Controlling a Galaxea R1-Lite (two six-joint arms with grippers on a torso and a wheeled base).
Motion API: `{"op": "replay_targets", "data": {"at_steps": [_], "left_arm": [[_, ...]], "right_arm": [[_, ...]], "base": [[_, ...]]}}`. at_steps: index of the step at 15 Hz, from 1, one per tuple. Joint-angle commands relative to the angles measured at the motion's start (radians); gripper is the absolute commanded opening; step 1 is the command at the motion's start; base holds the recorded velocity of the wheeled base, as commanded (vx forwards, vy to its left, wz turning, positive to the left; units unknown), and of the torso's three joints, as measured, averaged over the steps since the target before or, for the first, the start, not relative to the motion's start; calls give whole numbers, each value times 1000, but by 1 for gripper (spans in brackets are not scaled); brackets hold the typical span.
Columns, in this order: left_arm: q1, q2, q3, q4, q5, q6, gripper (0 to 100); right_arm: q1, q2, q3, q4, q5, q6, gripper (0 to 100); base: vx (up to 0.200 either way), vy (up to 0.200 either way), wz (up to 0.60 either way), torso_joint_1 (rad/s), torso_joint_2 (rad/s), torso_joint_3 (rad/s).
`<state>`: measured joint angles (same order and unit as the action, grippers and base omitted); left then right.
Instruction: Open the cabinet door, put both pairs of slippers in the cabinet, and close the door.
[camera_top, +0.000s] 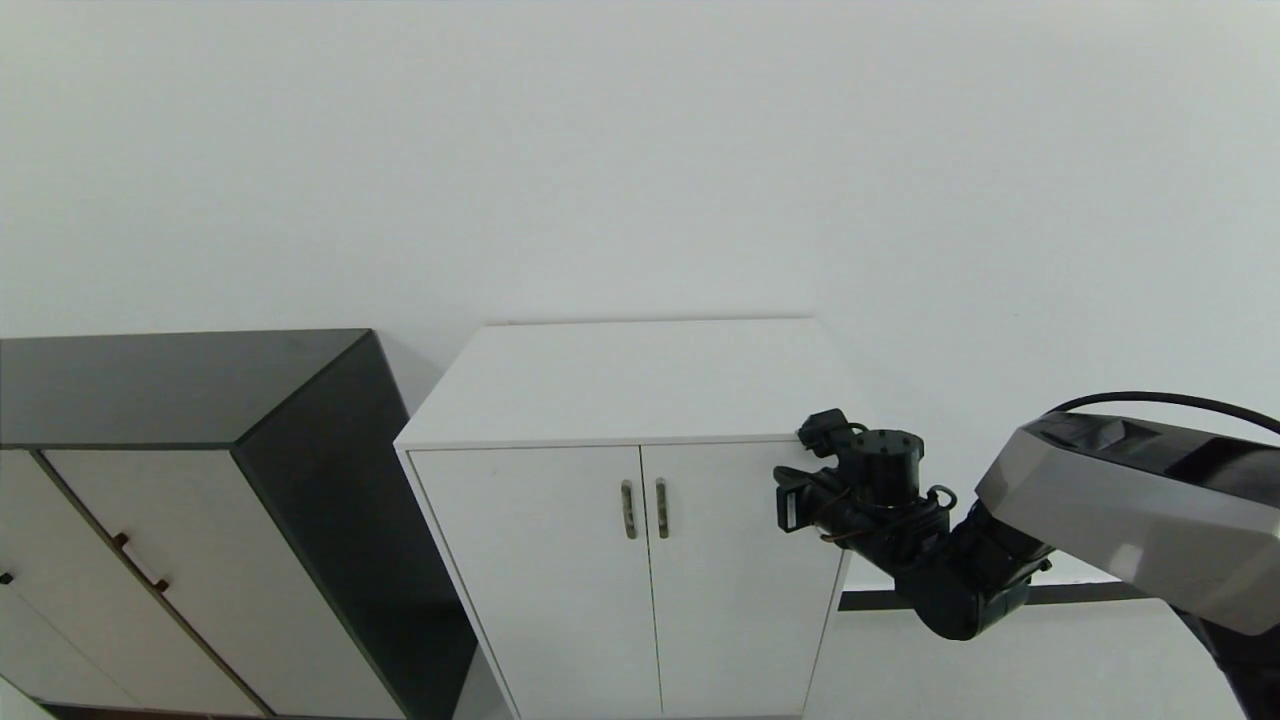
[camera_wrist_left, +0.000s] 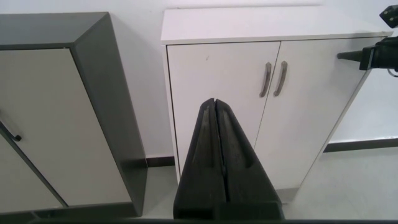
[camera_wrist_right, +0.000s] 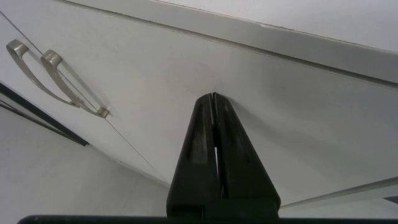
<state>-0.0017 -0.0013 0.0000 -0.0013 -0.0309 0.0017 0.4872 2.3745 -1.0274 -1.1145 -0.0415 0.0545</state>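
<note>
A: Where's right arm (camera_top: 1120, 510)?
B: Comes in from the right, wrist bent, right gripper (camera_top: 788, 505) pointing left, fingers pressed together.
A: And left gripper (camera_wrist_left: 214, 103)?
B: Pointing toward the far side, fingers closed flat against each other, tips meeting.

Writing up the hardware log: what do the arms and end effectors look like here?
Right arm: angular silver-grey shell, black jointed wrist with a cylindrical module, thin black cable arching above. Left end effector and right end effector: matte black, two fingers tapering to a wedge.
</note>
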Motion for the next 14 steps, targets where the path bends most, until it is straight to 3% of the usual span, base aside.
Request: {"op": "replay_targets", "data": {"at_steps": [1,6,8,10,14], "left_arm": [[0,1,0,0,0,0,0],[0,1,0,0,0,1,0],[0,1,0,0,0,1,0],[0,1,0,0,0,0,0],[0,1,0,0,0,-2,0]], "right_arm": [[1,3,3,-1,0,1,0],[8,-58,61,-10,-6,-4,0],[4,-152,173,-22,-24,-4,0],[2,-238,317,-100,-121,-5,0],[-9,-475,693,-235,-222,-8,0]], "base": [[0,0,0,0,0,0],[0,0,0,0,0,0],[0,0,0,0,0,0],[0,0,0,0,0,0],[0,0,0,0,0,0]]}}
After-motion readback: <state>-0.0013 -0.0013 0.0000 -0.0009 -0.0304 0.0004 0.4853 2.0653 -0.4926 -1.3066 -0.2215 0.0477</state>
